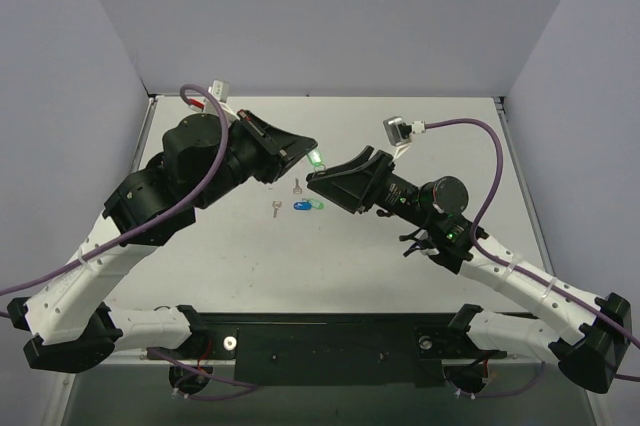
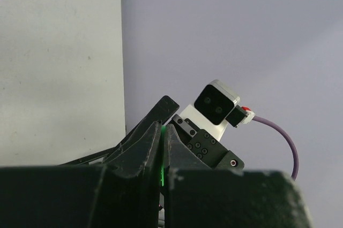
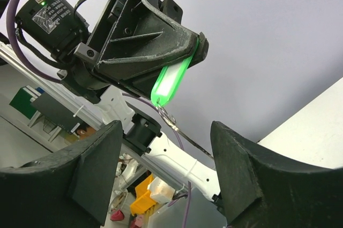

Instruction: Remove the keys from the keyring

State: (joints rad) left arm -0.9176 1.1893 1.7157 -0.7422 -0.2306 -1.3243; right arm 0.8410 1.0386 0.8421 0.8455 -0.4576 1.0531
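Note:
My left gripper (image 1: 311,152) is shut on a bright green plastic tag (image 1: 316,158) and holds it above the table. In the right wrist view the tag (image 3: 170,82) sticks out of the shut left fingers (image 3: 161,40), and a thin metal keyring (image 3: 170,117) hangs from its lower end. In the left wrist view only a green sliver (image 2: 161,156) shows between the shut fingers. My right gripper (image 1: 322,174) is open and empty, just right of and below the tag; its fingers (image 3: 99,172) flank the ring. Two bare keys (image 1: 297,186) (image 1: 275,208), a blue plastic tag and a green plastic tag lie on the table.
The white table (image 1: 400,266) is walled by grey panels at the back and sides. A black bar (image 1: 330,341) with both arm bases runs along the near edge. Purple cables loop over both arms. The right wrist camera (image 2: 214,104) faces my left gripper.

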